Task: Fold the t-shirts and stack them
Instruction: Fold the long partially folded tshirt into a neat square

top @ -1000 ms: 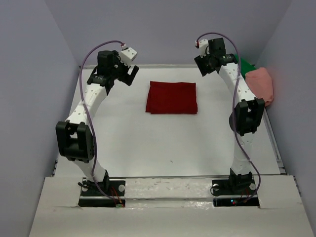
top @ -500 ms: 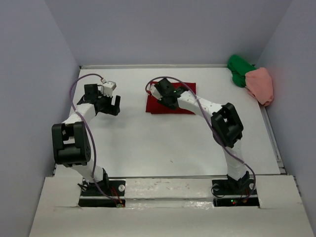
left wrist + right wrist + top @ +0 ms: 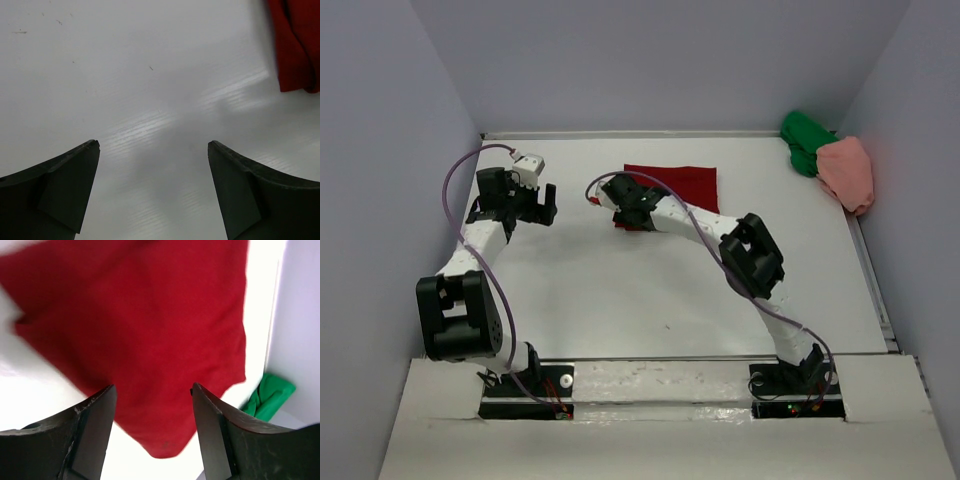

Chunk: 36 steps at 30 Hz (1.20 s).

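Observation:
The dark red t-shirt [image 3: 682,185] lies folded in a rectangle at the middle back of the table. My right gripper [image 3: 625,212] hovers over its front left corner. In the right wrist view the right gripper [image 3: 152,386] is open, with the red t-shirt [image 3: 145,325] spread beneath it and nothing pinched. My left gripper [image 3: 531,214] stands open over bare table to the left of the shirt. In the left wrist view the left gripper [image 3: 152,142] is empty, and an edge of the red t-shirt [image 3: 297,45] shows at top right. The green t-shirt [image 3: 807,140] and the pink t-shirt [image 3: 848,170] lie crumpled in the back right corner.
Grey walls close in the white table [image 3: 620,290] at the back, left and right. The green t-shirt [image 3: 270,395] shows against the wall in the right wrist view. A purple cable [image 3: 460,180] loops above the left arm.
My right arm swung from the back right down to the red shirt, then leftward to its left corner. My left arm dropped and drew left, away from the shirt.

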Motion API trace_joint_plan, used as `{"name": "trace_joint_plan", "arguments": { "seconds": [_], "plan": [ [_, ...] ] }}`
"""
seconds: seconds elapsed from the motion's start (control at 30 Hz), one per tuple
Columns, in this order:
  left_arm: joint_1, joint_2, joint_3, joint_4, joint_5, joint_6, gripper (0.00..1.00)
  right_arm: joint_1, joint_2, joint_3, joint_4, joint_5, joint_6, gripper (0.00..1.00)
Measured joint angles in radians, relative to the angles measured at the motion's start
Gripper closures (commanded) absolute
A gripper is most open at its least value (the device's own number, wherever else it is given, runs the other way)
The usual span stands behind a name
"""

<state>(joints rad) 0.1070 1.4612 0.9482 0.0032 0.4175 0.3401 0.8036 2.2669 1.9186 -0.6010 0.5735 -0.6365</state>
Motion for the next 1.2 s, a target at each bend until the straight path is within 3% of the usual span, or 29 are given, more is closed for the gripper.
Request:
{"name": "trace_joint_plan", "arguments": {
  "seconds": [0.33,0.97,1.0,1.03,1.07,1.1,1.13,1.2],
  "plan": [
    [0.000,0.000,0.000,0.000,0.008,-0.010,0.01,0.161,0.044,0.025,0.002,-0.013,-0.011,0.32],
    [0.000,0.004,0.000,-0.002,0.031,-0.009,0.01,0.153,0.187,0.164,-0.023,-0.010,0.001,0.32],
    [0.000,0.004,0.000,-0.003,0.032,-0.009,0.01,0.153,0.192,0.170,-0.024,-0.009,0.000,0.34],
    [0.000,0.004,0.000,-0.003,0.035,-0.009,0.01,0.153,0.195,0.175,-0.025,-0.008,0.000,0.44],
    [0.000,0.004,0.000,-0.003,0.040,-0.009,0.01,0.153,0.197,0.179,-0.027,-0.008,0.001,0.48],
    [0.000,0.004,0.000,-0.004,0.042,-0.009,0.01,0.153,0.197,0.179,-0.027,-0.008,0.001,0.48],
    [0.000,0.004,0.000,-0.004,0.043,-0.010,0.01,0.153,0.201,0.182,-0.028,-0.008,0.004,0.58],
    [0.000,0.004,0.000,-0.006,0.046,-0.009,0.01,0.153,0.216,0.190,-0.026,-0.010,0.004,0.67]
  ]
}}
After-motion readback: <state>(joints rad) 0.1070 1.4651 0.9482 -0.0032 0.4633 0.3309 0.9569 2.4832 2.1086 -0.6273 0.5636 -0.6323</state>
